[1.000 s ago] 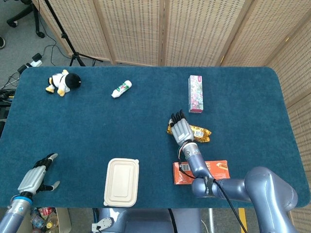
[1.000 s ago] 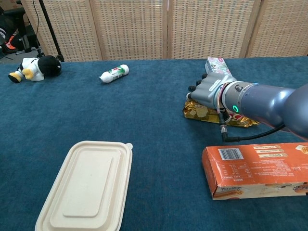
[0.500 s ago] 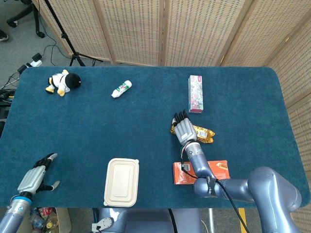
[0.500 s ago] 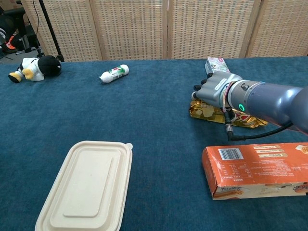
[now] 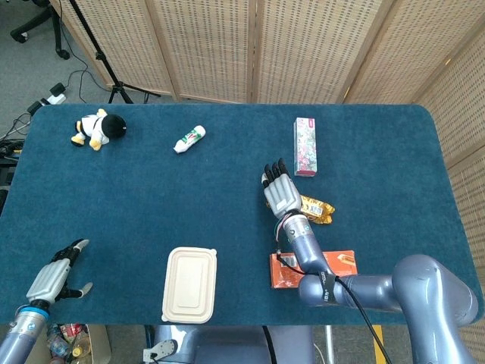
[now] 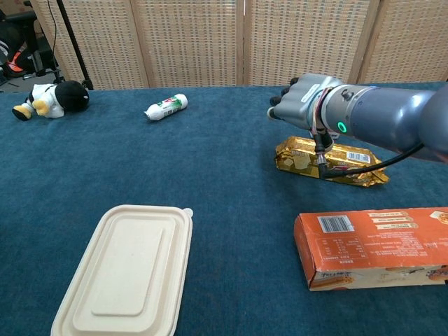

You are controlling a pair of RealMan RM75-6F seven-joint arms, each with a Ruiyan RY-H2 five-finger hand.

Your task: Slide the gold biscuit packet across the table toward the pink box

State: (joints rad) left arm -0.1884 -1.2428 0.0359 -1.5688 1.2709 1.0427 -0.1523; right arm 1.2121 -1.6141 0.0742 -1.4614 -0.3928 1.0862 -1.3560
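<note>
Pink box (image 5: pixel 305 145) hidden behind right hand (image 6: pixel 299 103) in chest view, that hand spread, empty, above packet (image 6: pixel 329 160), left hand (image 5: pixel 54 279) loosely open, empty, tub (image 5: pixel 190 283) lidded

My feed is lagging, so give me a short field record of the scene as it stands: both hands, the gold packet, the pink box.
right hand: raised above the packet, fingers apart, holding nothing
left hand: near the table's front-left edge, holding nothing
gold foil biscuit packet: flat on the blue table, untouched
pink patterned box: lying just beyond the packet, apart from it
</note>
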